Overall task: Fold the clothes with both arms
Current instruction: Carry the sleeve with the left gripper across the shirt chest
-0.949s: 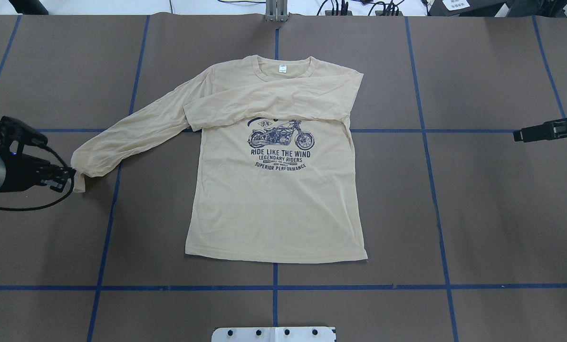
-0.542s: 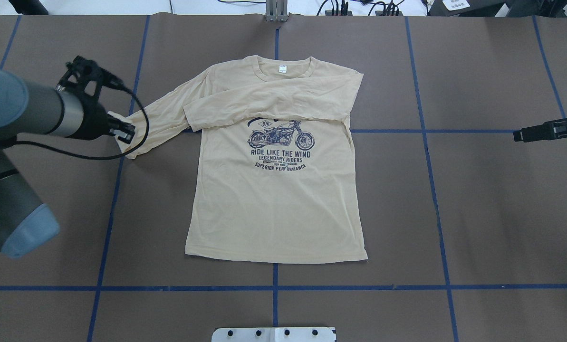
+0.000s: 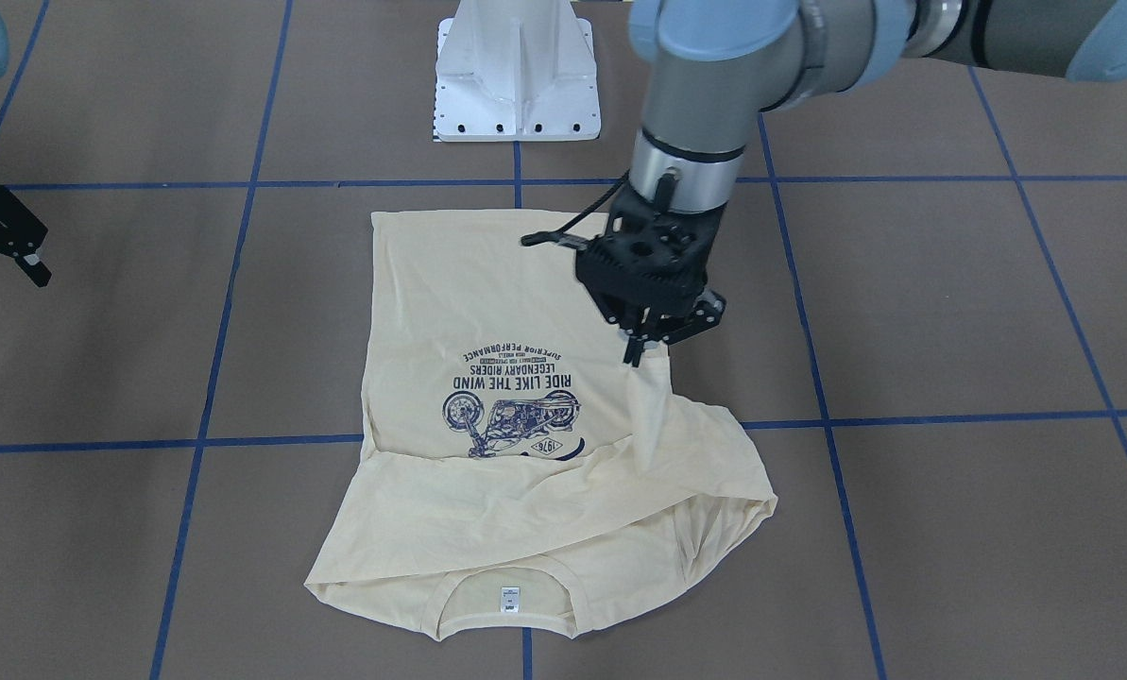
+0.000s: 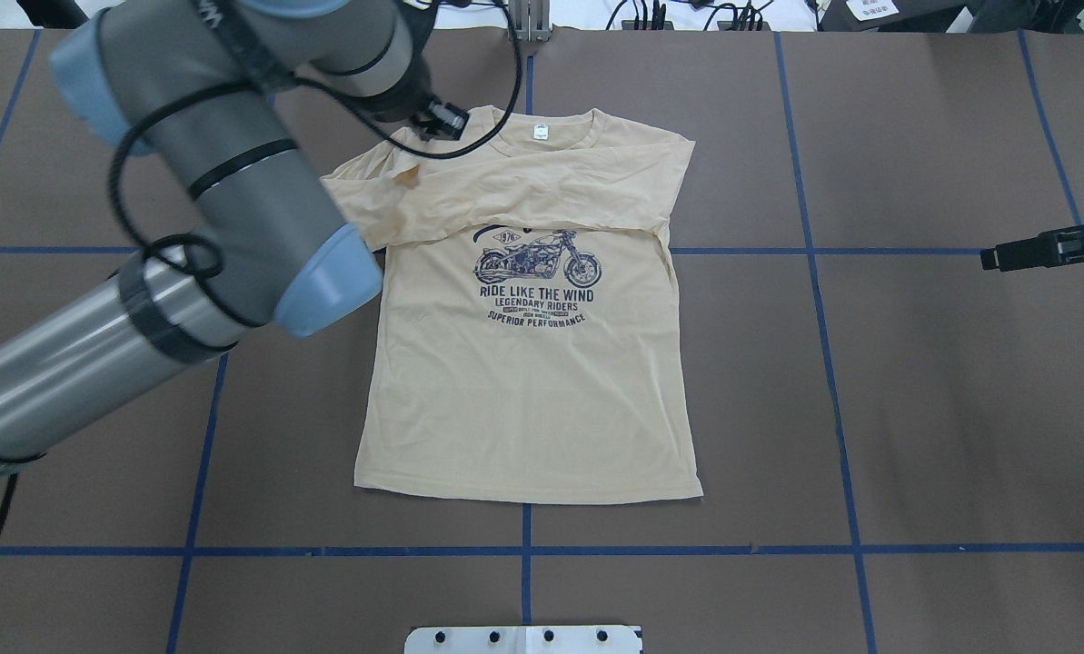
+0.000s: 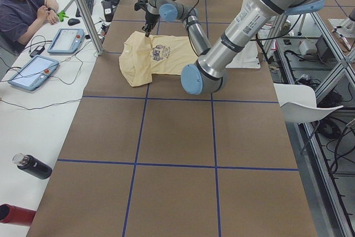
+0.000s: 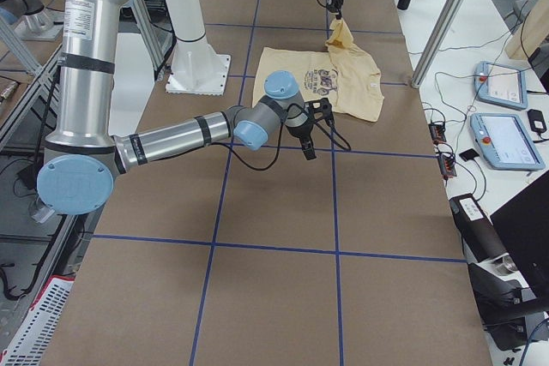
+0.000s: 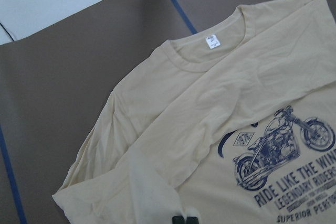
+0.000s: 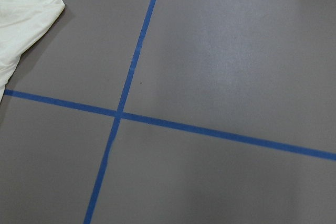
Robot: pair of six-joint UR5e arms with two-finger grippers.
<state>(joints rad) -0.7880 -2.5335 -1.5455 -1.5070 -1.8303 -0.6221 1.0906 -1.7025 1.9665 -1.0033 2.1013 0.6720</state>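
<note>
**Left Gripper Holding Sleeve**

Pale cream-yellow long-sleeved T-shirt (image 4: 523, 400) lies print-up on the brown table (image 4: 914, 409). Black left gripper (image 3: 639, 353) is pinched closed on the sleeve end (image 3: 646, 416), which hangs below the fingertips above the shirt. Black right gripper (image 4: 989, 260) sits well apart; its finger opening cannot be determined.

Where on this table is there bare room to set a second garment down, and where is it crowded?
Bare: the table between the T-shirt and the right gripper, and the strip between its hem and the near blue tape line. Crowded: beside the print, where the left gripper holds a sleeve lifted.
</note>
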